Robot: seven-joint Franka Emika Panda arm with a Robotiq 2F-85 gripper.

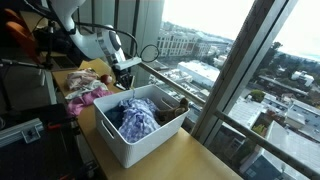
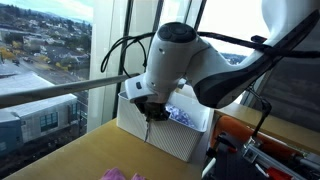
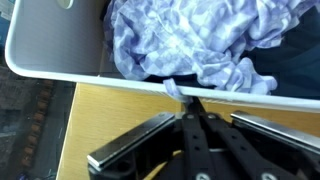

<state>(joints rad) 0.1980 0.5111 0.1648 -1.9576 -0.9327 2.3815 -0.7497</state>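
A white plastic bin (image 1: 120, 142) stands on a wooden table by the window and holds a crumpled blue-and-white cloth (image 1: 135, 115). My gripper (image 1: 127, 80) hangs at the bin's rim on the side facing the pink fabric. In the wrist view the bin rim (image 3: 60, 66) crosses the frame with the cloth (image 3: 200, 40) behind it. A corner of the cloth is drawn over the rim to my fingertips (image 3: 192, 102), which are closed together on it. In an exterior view my gripper (image 2: 152, 112) points down just outside the bin wall (image 2: 170, 138).
Pink fabric items (image 1: 85, 90) lie on the table behind the bin, and a bit shows at a frame's bottom edge (image 2: 115, 175). A brown object (image 1: 178, 103) sits at the bin's window side. A metal window rail (image 2: 60, 92) runs close by. Orange equipment (image 2: 250, 130) stands near the bin.
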